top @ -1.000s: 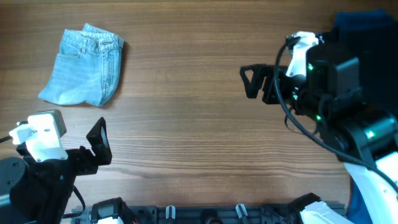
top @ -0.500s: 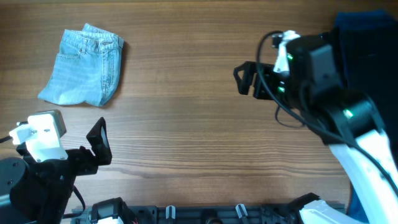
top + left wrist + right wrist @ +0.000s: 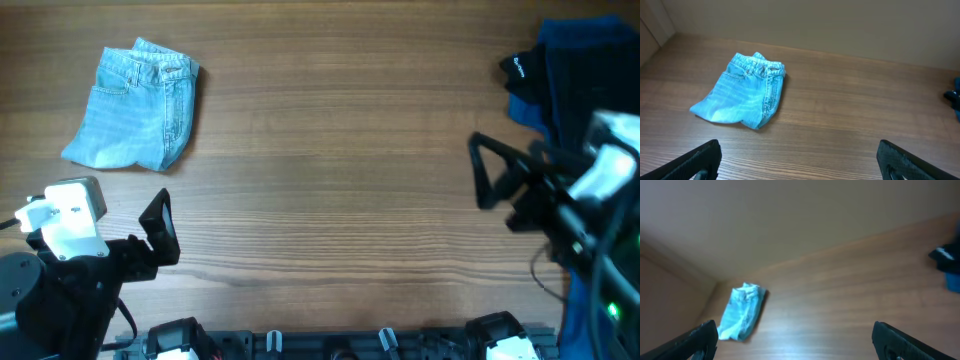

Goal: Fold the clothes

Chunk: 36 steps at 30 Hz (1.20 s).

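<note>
Over the table (image 3: 320, 200), right end effector (image 3: 483, 172) hovers (agape).

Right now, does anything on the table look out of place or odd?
Nothing stands out. The denim shorts lie folded near the far-left corner; the black garment and dark blue cloth sit at the right edge.

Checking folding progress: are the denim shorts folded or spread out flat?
Folded: the denim shorts lie as a narrow stack, one leg over the other, with layered edges showing along one side.
</note>
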Each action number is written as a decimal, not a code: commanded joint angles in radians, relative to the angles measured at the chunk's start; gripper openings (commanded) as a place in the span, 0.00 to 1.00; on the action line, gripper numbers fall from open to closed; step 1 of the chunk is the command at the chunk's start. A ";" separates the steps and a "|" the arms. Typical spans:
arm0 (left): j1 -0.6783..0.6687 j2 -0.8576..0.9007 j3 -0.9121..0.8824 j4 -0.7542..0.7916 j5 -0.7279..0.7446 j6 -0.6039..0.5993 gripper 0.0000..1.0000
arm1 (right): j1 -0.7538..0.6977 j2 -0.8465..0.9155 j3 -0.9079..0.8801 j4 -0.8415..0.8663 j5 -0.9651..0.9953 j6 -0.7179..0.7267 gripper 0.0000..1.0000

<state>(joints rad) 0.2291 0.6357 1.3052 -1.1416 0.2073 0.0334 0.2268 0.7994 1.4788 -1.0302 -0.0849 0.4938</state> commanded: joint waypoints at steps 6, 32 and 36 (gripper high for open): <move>-0.003 -0.003 -0.003 0.002 -0.003 0.019 1.00 | -0.171 -0.113 -0.334 0.257 0.180 0.004 1.00; -0.003 -0.003 -0.003 0.002 -0.003 0.019 1.00 | -0.168 -0.797 -1.369 0.740 0.076 -0.100 1.00; -0.003 -0.003 -0.003 0.002 -0.003 0.019 1.00 | -0.168 -0.796 -1.370 0.745 0.077 -0.099 1.00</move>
<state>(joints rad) 0.2291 0.6357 1.3037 -1.1439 0.2073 0.0334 0.0616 0.0189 0.1104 -0.2977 0.0147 0.4164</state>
